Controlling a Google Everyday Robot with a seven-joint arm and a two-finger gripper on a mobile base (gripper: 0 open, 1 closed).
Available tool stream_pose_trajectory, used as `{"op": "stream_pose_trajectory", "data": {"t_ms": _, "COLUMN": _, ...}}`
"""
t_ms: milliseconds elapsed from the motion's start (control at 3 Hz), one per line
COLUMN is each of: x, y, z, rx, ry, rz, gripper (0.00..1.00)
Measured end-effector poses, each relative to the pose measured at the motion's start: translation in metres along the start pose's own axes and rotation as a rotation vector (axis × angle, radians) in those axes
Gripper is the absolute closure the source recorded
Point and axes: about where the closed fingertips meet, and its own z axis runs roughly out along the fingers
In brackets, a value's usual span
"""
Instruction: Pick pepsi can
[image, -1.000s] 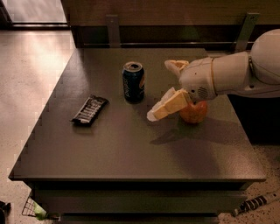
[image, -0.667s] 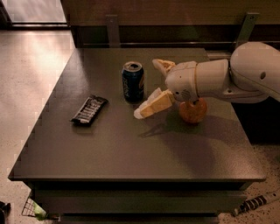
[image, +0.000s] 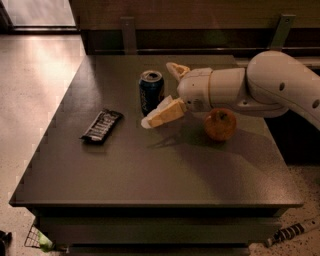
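The hand is hovering, fingers apart, with the pepsi can just ahead (centre it between them before closing)

Smooth white rounded arm with dark dots; tan-fingered pincer near the pepsi can.

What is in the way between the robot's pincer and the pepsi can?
Nothing that I can see. The open pincer is right at the pepsi can, reaching in from its right with no gap for anything to sit in. The apple lies farther right under the arm, and the black wrapper lies left of the can.
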Motion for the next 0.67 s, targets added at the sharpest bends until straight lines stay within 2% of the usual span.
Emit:
{"op": "stream_pose_trajectory", "data": {"t_ms": 333, "x": 0.005, "y": -0.027, "z": 0.003, "rx": 0.025, "ry": -0.046, "rz": 0.054, "gripper": 0.03}}
{"op": "stream_pose_trajectory", "data": {"t_ms": 667, "x": 0.011, "y": -0.040, "z": -0.001, "rx": 0.044, "ry": -0.077, "rz": 0.094, "gripper": 0.25}}
